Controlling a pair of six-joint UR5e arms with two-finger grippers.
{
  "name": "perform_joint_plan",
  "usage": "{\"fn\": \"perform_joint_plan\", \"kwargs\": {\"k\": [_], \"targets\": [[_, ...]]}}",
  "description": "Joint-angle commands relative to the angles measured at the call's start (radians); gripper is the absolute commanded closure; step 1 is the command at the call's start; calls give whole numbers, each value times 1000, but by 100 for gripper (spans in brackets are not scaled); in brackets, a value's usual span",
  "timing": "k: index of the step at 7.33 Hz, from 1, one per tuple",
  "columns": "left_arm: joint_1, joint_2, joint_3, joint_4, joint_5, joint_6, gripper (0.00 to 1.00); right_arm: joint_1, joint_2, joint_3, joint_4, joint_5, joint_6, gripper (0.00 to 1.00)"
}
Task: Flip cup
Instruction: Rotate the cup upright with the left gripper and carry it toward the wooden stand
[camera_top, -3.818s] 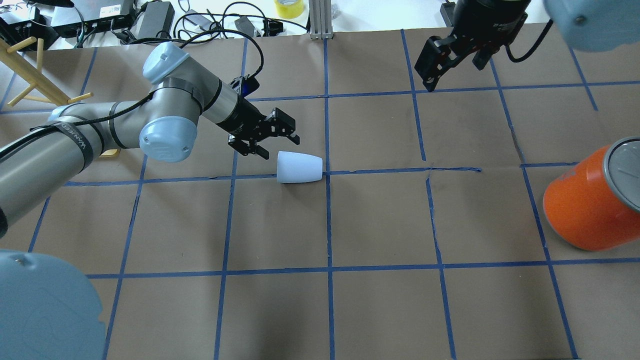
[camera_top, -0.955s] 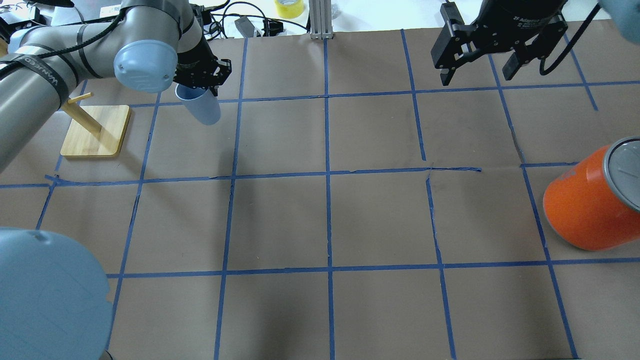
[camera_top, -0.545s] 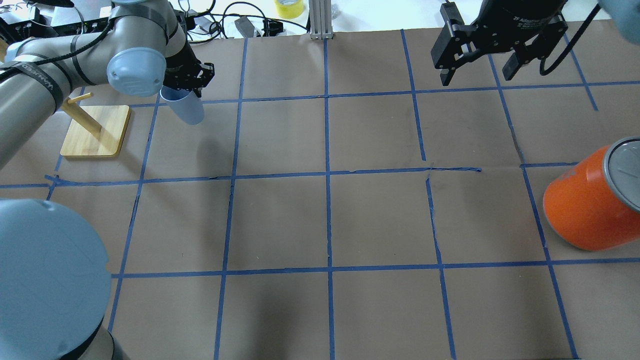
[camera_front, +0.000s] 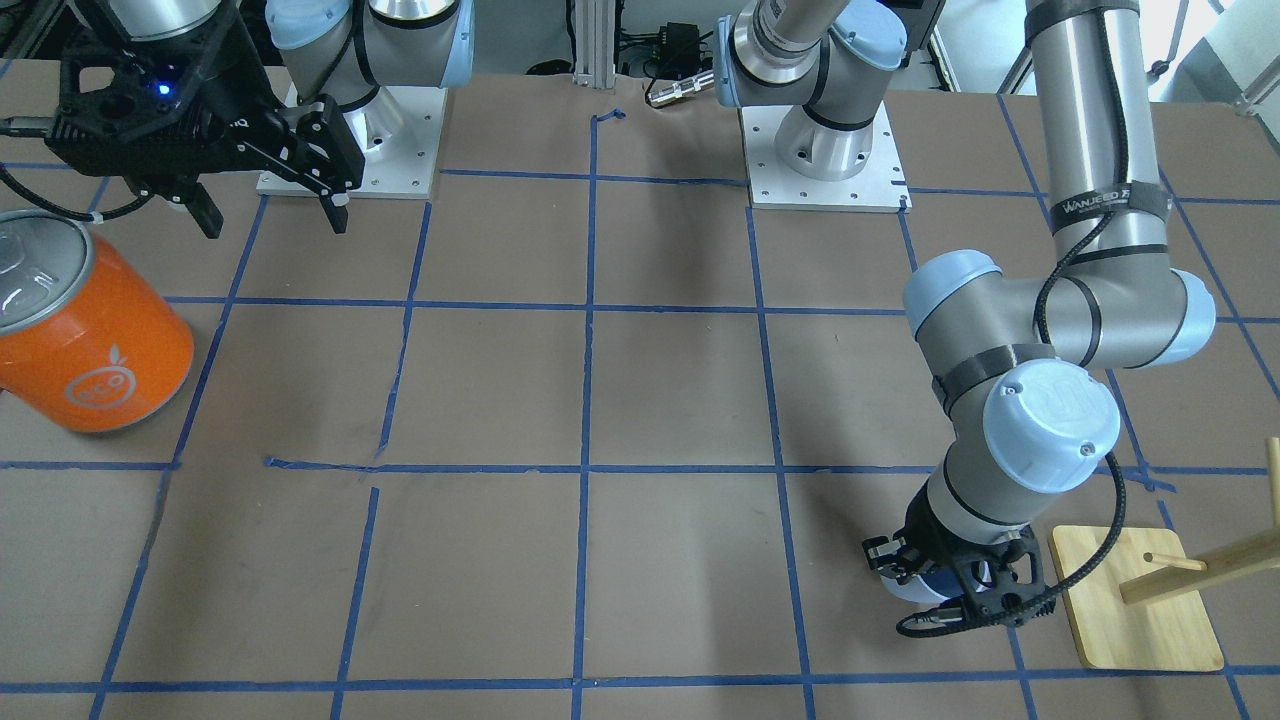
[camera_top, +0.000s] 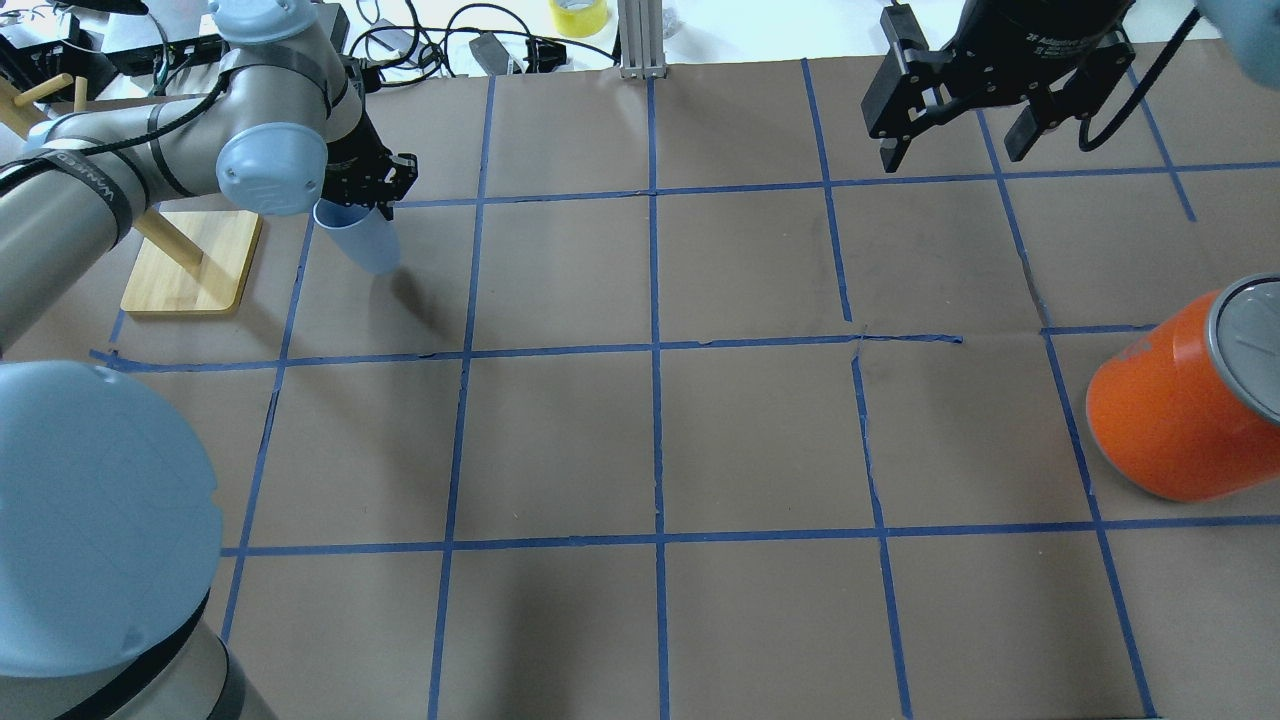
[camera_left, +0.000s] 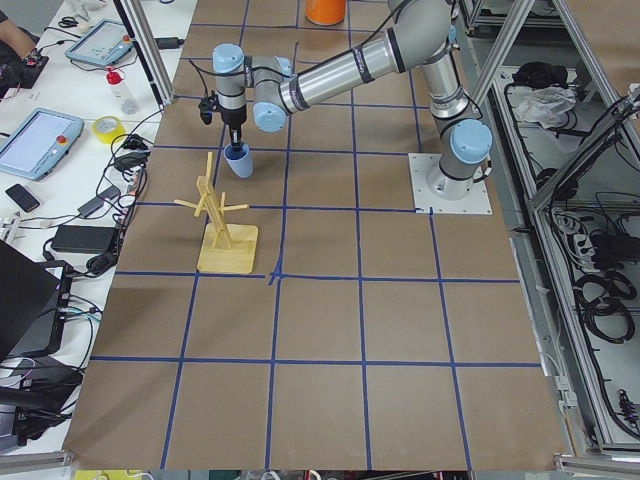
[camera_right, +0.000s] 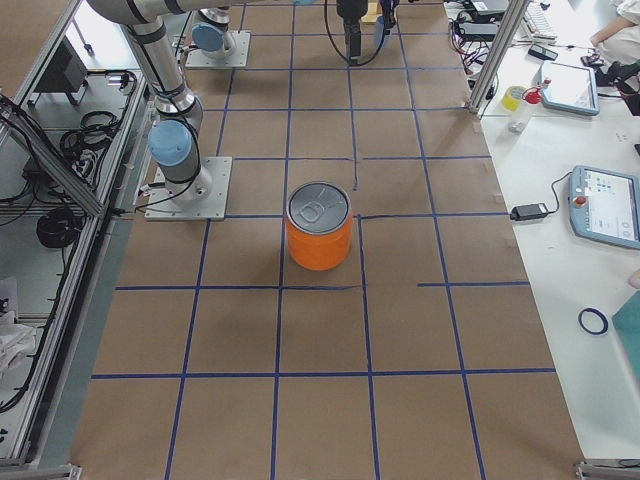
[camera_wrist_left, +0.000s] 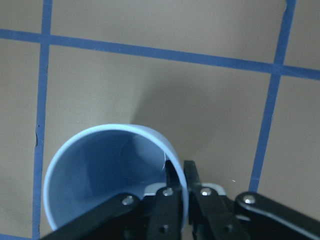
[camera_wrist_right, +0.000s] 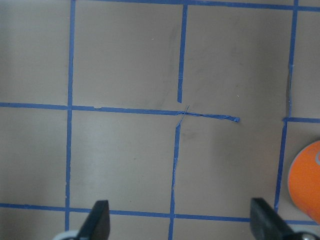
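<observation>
Left gripper (camera_top: 366, 196) pinching cup (camera_top: 362, 243) rim (mouth upward), right gripper (camera_top: 952, 155) spread wide

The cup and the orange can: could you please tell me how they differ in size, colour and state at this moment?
The cup is small and pale blue; the orange can is far larger, with a silver top. The cup is open-mouthed, the orange can closed. The left hand pinches the cup's rim, while the orange can stands on the table with no hand on it. Both are round and top-up.
</observation>
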Motion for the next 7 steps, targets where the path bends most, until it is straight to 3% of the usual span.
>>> {"fn": "perform_joint_plan", "kwargs": {"k": [1, 3, 6, 7], "targets": [[0, 13, -2, -12, 1, -2, 0, 0, 0, 2, 0, 0, 0, 0], [-1, 63, 20, -117, 0, -3, 0, 1, 0, 2, 2, 0, 1, 0], [-9, 290, 69, -427, 1, -6, 0, 1, 0, 2, 2, 0, 1, 0], [-13, 367, 61, -491, -47, -8, 0, 1, -2, 3, 2, 0, 1, 0]]}}
